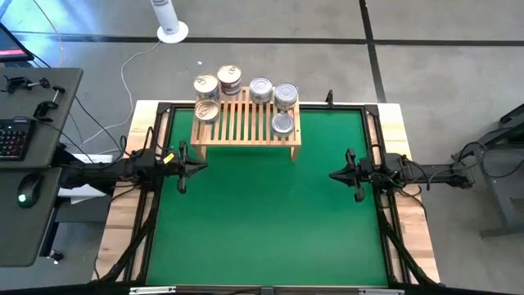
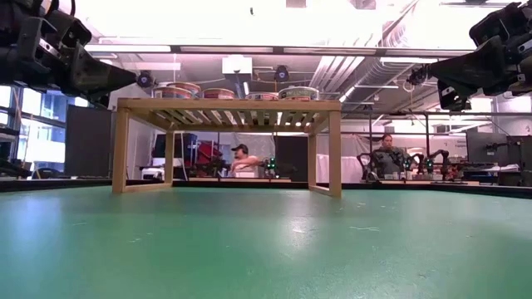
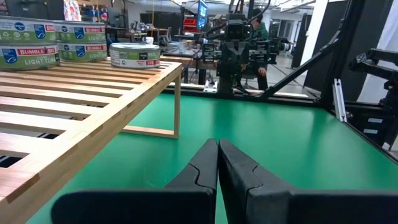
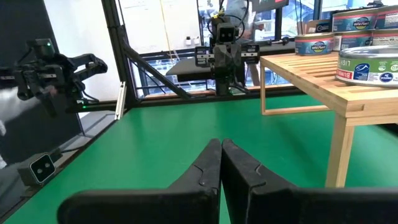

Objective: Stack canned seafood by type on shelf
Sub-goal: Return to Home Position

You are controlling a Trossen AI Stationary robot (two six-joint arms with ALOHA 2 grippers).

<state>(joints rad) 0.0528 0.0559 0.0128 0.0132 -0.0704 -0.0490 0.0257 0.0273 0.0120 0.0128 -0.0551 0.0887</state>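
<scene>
The left claw [image 3: 217,144] hovers above the green mat [image 1: 262,229]. Its two dark fingers are pressed together with nothing between them. The right claw [image 4: 221,144] faces it from the opposite side of the mat, well apart, also raised. Its fingers are likewise pressed together and empty. The mat between the two claws is bare.

Past both claws, toward the far edge of the table, stands the shelf [image 1: 246,123], a low light-wood rack with a slatted top and side legs. It sits roughly midway between the claws. All the tins in view rest on its top, and none touches either claw.

The gold-lidded tins [image 1: 206,85] are grouped at the end of the shelf nearer the left claw. From above, three lids show there. The silver-lidded tins [image 1: 260,88] are at the end nearer the right claw, and three lids show there too. One of these, a single tin with a green and white label [image 4: 368,65], sits by the shelf's front edge and is the closest to the right claw. Farther back, some tins are stacked two high, with blue and green labels.

Beyond the shelf, in the room behind the table, two people [image 2: 241,158] sit at benches, far from both claws.
</scene>
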